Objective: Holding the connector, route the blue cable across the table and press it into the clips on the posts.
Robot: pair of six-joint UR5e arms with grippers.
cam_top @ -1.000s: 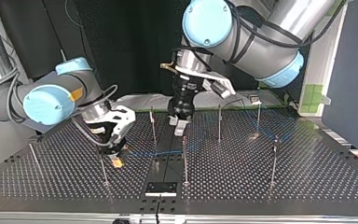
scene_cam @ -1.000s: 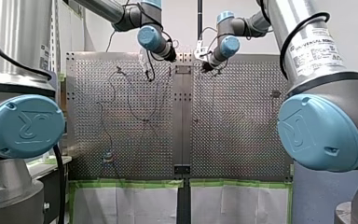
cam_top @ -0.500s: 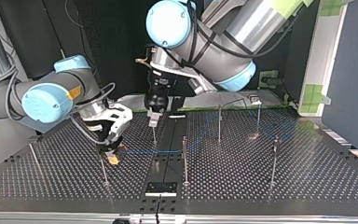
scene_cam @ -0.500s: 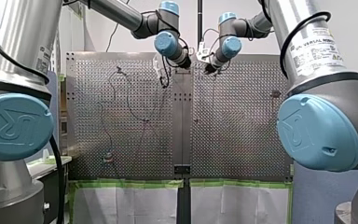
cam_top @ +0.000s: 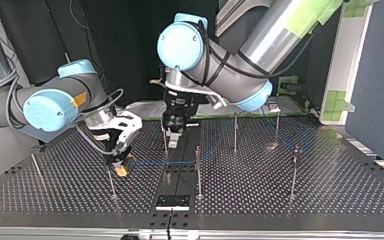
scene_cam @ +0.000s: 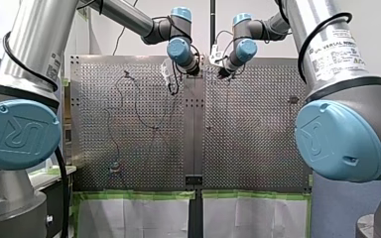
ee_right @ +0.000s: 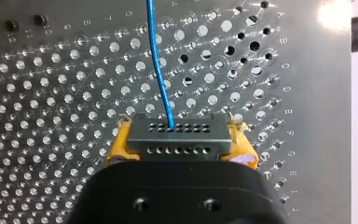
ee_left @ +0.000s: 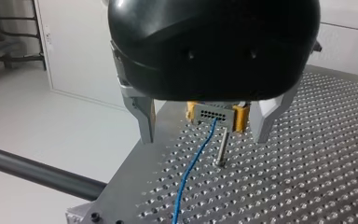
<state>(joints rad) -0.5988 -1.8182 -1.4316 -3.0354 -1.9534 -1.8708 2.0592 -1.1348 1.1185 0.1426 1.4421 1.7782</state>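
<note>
In the right wrist view my right gripper (ee_right: 181,147) has its yellow pads shut on the grey connector (ee_right: 177,135). The blue cable (ee_right: 161,79) runs straight ahead from it over the perforated table. In the top view this gripper (cam_top: 121,169) hangs low beside a thin post (cam_top: 111,182), and the cable (cam_top: 155,163) trails toward the view's right. My left gripper (cam_top: 172,136) stands open by another post (cam_top: 164,135). The left wrist view shows its metal fingers (ee_left: 145,119) apart with nothing between them, facing the held connector (ee_left: 216,115).
Several thin posts stand across the table, among them three (cam_top: 198,170) (cam_top: 235,131) (cam_top: 294,172). A black plate (cam_top: 172,201) lies at the table's near edge in the top view. Green-taped white sheets (scene_cam: 139,213) hang at the front view's bottom.
My left arm has swung toward the top view's left, from over the table's middle to the post near my right gripper, and dropped a little. My right gripper keeps the connector almost still.
</note>
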